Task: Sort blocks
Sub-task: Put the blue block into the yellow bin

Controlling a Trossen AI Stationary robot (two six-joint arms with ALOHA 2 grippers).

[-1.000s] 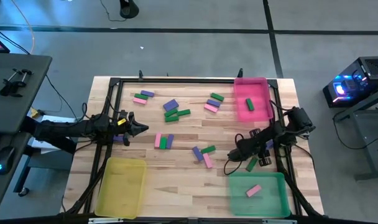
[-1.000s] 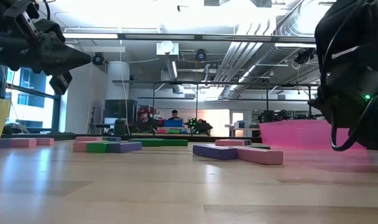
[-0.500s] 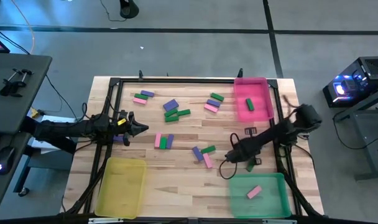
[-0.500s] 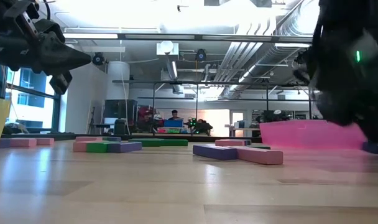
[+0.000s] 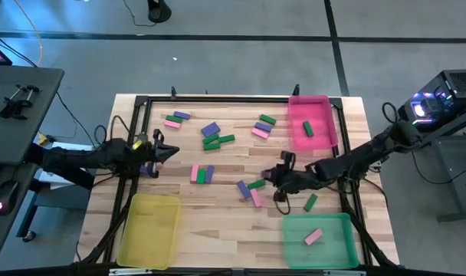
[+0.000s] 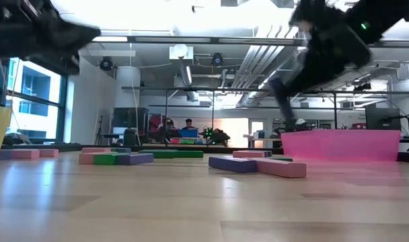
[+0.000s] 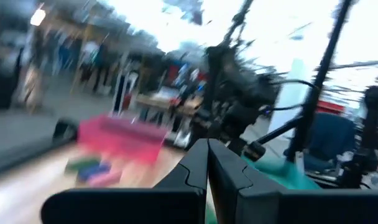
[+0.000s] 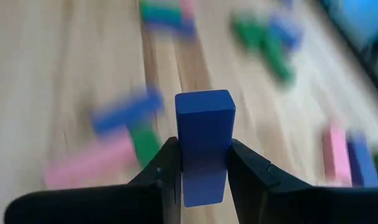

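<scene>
Compared with a second ago, the right end effector (image 5: 273,178) is now sitting further toward the middle of the high view, away from the translucent green tray (image 5: 319,239) at lower right and above the wooden surface (image 5: 225,165). It is gripping a small blue-purple rectangular block (image 8: 204,146) between its two dark fingers (image 8: 165,163), the block standing upright. A green block (image 5: 310,202) is lying just above the green tray. The other small green, pink and purple blocks (image 5: 253,192) are lying scattered across the centre. The left end effector (image 5: 165,150), its fingers pressed together and holding nothing, is hovering at mid-left above the translucent yellow tray (image 5: 149,230).
</scene>
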